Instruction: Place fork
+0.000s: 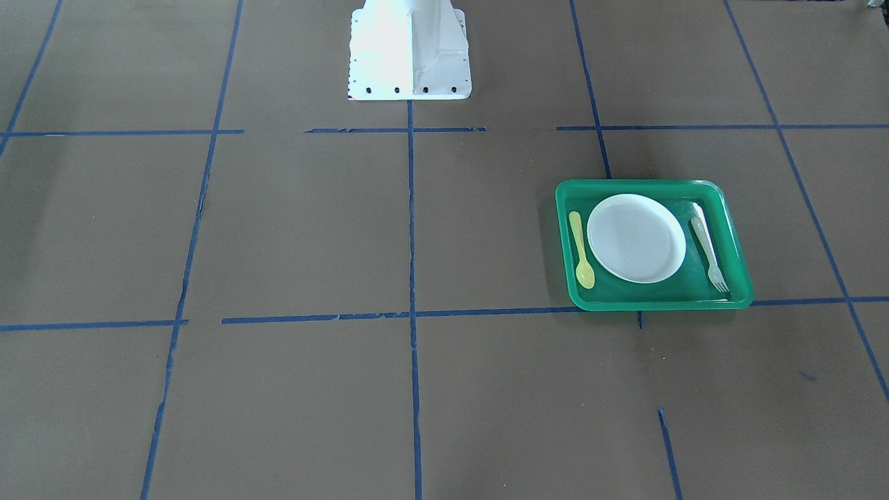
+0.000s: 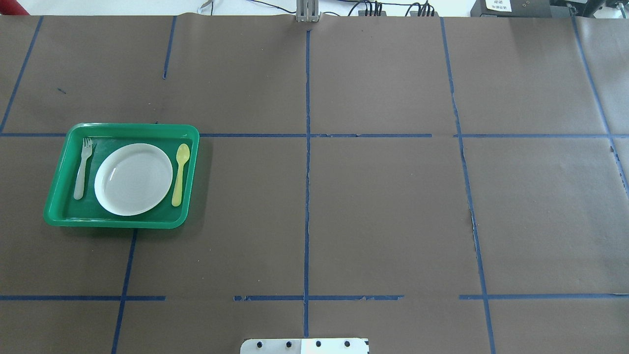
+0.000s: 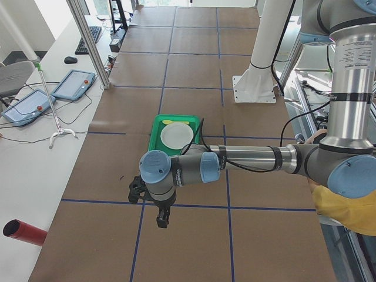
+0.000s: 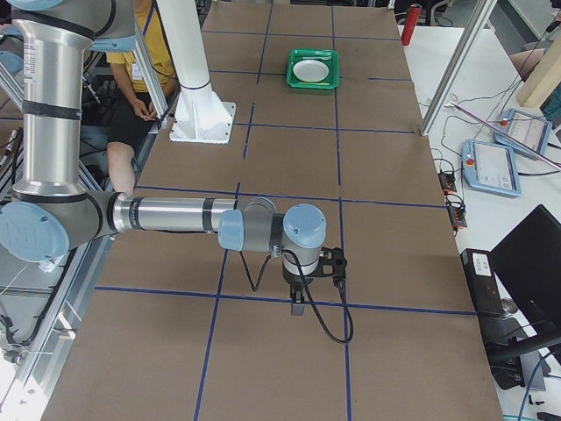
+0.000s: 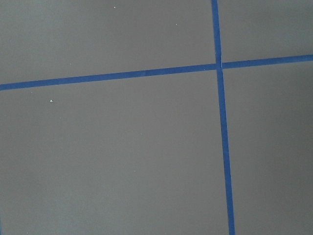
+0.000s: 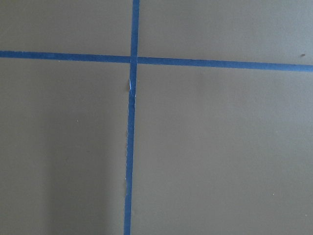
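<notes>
The pale white fork (image 1: 708, 248) lies in the green tray (image 1: 653, 304), beside the white plate (image 1: 635, 238), with its tines toward the operators' side. It also shows in the overhead view (image 2: 82, 169), left of the plate (image 2: 133, 179). A yellow spoon (image 2: 180, 172) lies on the plate's other side. My left gripper (image 3: 161, 218) shows only in the exterior left view, held high and away from the tray (image 3: 155, 138). My right gripper (image 4: 298, 309) shows only in the exterior right view, far from the tray (image 4: 313, 85). Both are open.
The brown table is marked with blue tape lines (image 2: 307, 196). The white robot base (image 1: 410, 52) stands at the table's middle edge. Both wrist views show only brown paper and tape. Operators' desks with tablets (image 3: 73, 85) and a person in yellow (image 4: 145, 61) flank the table.
</notes>
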Available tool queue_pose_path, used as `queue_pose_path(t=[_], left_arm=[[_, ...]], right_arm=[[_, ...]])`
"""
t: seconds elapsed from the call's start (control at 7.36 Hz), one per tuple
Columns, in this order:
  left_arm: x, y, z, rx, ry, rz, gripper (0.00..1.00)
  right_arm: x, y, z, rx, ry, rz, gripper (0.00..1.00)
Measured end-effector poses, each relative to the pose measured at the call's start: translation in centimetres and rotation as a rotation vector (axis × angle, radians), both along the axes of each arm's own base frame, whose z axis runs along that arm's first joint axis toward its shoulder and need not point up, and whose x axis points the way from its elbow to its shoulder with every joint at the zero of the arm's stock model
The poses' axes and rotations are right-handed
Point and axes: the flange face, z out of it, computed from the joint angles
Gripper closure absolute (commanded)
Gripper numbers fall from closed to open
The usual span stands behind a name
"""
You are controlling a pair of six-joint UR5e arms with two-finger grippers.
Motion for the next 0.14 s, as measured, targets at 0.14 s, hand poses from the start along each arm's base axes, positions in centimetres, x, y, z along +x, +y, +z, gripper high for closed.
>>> queue_pose_path(t=[0.14], left_arm=[[0.02,0.13,0.23,-0.005,0.0,0.0,0.0]], right_arm=[[0.0,0.0,0.0,0.0,0.0,0.0,0.0]])
